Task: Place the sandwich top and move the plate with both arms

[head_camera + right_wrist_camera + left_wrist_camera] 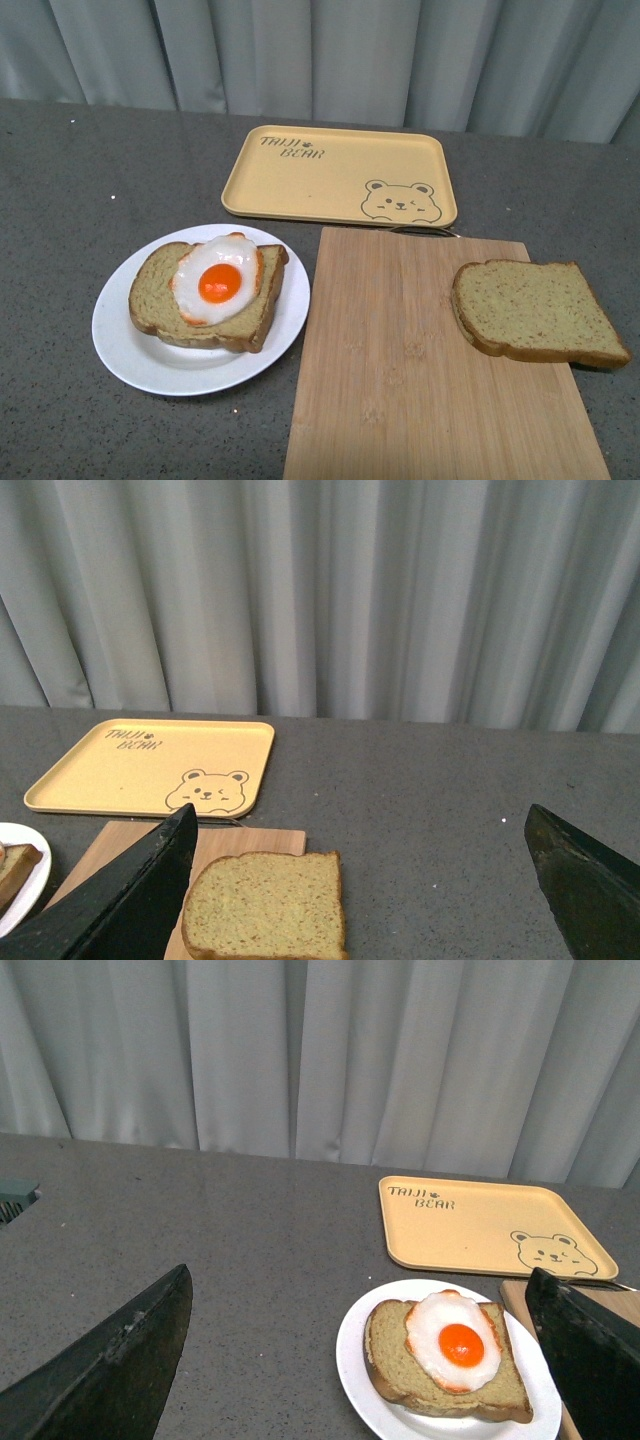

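The left gripper (360,1275) is released. Its two black fingers (110,1370) stand wide apart with nothing between them, hovering above the worktop (80,180) on the plate's side of the wooden board (400,380). The right gripper (360,810) is spread just as wide and empty, over the board's other side.

The sandwich top (535,310) lies flat on the board's right edge, and its outer corner juts past the edge over the worktop. Its long axis runs across the board. The rounded end points toward the board's middle, and the squarer end points outward and a little toward the robot.

The plate (110,340) sits on the worktop just left of the board, its rim almost touching it. It carries a bread slice (160,300) with a fried egg (220,280) on top. A yellow bear-print tray (340,170) lies just behind the board's far edge.

The front view shows the whole layout but neither arm. The left wrist view shows the plate (350,1360), the egg and the tray, only a corner of the board, and not the sandwich top. The right wrist view shows the sandwich top (265,905) close up, with just a sliver of the plate (25,880).
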Robot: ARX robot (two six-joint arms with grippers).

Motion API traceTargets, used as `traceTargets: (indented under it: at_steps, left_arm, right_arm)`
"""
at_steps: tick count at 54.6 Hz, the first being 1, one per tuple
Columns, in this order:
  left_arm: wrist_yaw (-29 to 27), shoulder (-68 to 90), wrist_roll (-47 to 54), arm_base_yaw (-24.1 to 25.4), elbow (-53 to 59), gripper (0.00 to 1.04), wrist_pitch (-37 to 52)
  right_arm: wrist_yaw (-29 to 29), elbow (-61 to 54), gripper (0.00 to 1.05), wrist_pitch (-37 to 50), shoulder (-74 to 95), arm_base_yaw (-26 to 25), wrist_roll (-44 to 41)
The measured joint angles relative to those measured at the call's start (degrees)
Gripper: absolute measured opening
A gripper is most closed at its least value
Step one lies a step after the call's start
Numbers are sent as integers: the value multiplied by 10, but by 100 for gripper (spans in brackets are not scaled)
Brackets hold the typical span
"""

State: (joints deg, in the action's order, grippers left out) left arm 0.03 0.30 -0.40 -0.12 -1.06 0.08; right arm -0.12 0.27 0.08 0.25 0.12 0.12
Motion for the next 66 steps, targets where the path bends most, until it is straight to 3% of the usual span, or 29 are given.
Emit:
traceTargets:
  at_steps: [66]
  left_arm:
    - [0,0,0,0,0,98,0]
  right_arm:
    - [0,0,95,0,0,0,0]
